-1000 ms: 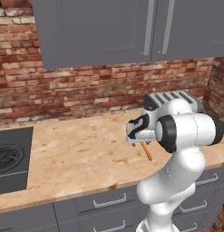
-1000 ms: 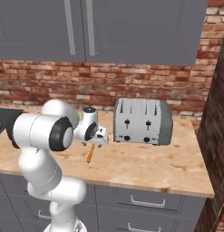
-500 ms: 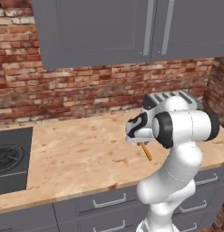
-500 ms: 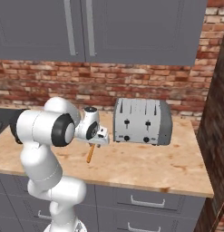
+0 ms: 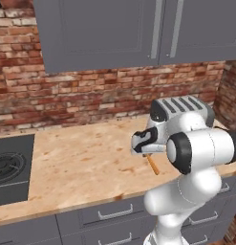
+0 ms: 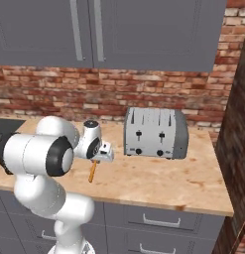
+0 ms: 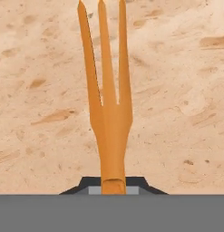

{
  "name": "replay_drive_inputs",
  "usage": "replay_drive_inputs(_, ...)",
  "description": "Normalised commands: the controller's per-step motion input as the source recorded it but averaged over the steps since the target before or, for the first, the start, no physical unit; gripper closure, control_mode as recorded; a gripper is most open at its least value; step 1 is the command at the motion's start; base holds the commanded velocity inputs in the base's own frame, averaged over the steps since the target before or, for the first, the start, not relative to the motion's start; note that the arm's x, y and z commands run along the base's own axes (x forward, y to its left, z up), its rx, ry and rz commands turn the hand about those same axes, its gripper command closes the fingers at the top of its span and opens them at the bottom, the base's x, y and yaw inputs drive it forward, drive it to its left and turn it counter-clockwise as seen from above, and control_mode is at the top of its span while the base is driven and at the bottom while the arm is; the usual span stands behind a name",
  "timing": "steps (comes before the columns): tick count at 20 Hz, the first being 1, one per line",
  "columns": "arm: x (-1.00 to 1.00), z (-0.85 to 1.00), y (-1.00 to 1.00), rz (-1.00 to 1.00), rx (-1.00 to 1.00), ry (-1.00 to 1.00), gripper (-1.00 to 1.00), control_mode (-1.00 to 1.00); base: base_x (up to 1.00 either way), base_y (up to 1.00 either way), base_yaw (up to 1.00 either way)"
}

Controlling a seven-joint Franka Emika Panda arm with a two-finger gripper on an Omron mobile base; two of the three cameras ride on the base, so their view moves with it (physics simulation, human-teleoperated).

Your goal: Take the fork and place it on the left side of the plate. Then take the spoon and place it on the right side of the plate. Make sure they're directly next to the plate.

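Note:
The orange-gold fork (image 7: 109,113) is held over the wooden counter, its tines pointing toward the top of the hand view. My gripper (image 7: 113,183) is down over its handle, with the dark fingertips pressed against both sides of the neck, shut on the fork. From the left base view the fork (image 5: 152,164) sticks out below the gripper (image 5: 146,153), toward the counter's front edge. The right base view shows the same fork (image 6: 92,172) under the gripper (image 6: 96,161). The plate and the spoon are out of view.
A silver four-slot toaster (image 6: 155,132) stands on the counter just right of the hand, against the brick wall, also seen as the toaster (image 5: 181,107). A black stovetop (image 5: 9,167) is at the far left. Grey cabinets hang overhead.
The fingers have closed in on the fork's handle from wide open. The arm and the fork have moved a little toward the counter's front edge.

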Motion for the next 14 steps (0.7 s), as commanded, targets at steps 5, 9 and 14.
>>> replay_drive_inputs(5,-0.40,0.56,0.23,0.14,0.00,-0.18,1.00,-1.00,0.00,0.00,0.00)
replay_drive_inputs(9,-0.26,0.69,0.30,0.17,0.00,-0.13,1.00,-1.00,0.00,0.00,0.00)
replay_drive_inputs(14,-0.20,0.83,0.35,0.17,0.00,-0.09,1.00,-1.00,0.00,0.00,0.00)
